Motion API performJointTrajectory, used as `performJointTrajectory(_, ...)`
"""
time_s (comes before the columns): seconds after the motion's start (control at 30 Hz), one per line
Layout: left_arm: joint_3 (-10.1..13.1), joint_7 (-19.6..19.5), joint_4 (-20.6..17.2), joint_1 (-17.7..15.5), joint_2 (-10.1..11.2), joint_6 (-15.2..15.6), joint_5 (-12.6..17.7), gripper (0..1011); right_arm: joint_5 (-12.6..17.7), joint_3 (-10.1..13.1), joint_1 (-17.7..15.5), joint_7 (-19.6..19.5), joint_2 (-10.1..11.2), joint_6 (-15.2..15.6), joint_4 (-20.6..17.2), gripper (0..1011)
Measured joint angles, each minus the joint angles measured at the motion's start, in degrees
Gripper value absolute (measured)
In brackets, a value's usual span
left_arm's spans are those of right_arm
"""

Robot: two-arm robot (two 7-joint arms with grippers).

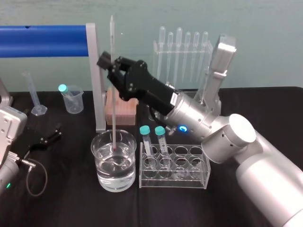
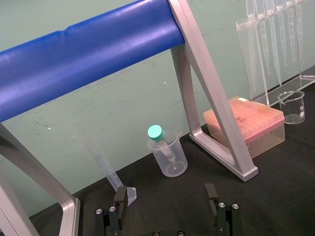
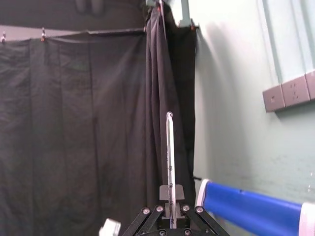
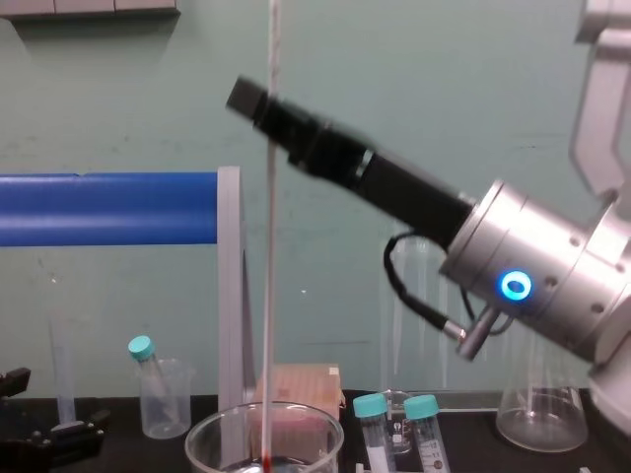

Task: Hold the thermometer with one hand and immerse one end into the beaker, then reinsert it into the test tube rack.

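The immersion step is in hand. The right gripper (image 1: 112, 65) is up above the beaker (image 1: 97, 146), its fingers closed on the upper part of the thermometer (image 1: 113, 109), which hangs upright from the grip. The rod's lower end is down inside the beaker, and the red tip (image 1: 114, 148) sits at about the water line (from the chest view it looks just into the liquid, though how deep is hard to judge). In the right wrist view the top of the thermometer (image 3: 169, 157) sticks out well past the fingers.

The test tube rack (image 1: 189, 176) stands just beside the beaker on the robot's right. It holds two teal-capped tubes (image 1: 160, 138) in the holes nearest the beaker, and the holes farther from it look free. The left gripper (image 1: 47, 138) is parked low over the tabletop (image 1: 66, 203) well to the left of the beaker, with its fingers spread and nothing between them.

With the dip still under way, what remains is further lowering into the water, then the return to the rack. That calls for a straight lift until the tip is above the beaker's rim, a short sideways carry past the capped tubes, then a slow lowering into a free hole. The rod should stay vertical throughout, since it is long and held high, so a small tilt would swing the tip wide.
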Motion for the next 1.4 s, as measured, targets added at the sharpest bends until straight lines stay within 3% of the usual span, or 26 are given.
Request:
performJointTrajectory(0.3,0.0,0.0,0.0,0.0,0.0,0.0,0.0,1008,-2.09,-1.28,1.55,0.62,-1.42,-0.75,5.79,52)
performJointTrajectory(0.5,0.0,0.0,0.0,0.0,0.0,0.0,0.0,1008,-2.92,-1.36,1.87,0.6,-2.08,-0.85,7.68,52)
performJointTrajectory(1.4,0.0,0.0,0.0,0.0,0.0,0.0,0.0,1008,-2.43,-0.65,1.18,2.76,-2.44,-0.76,8.93,52)
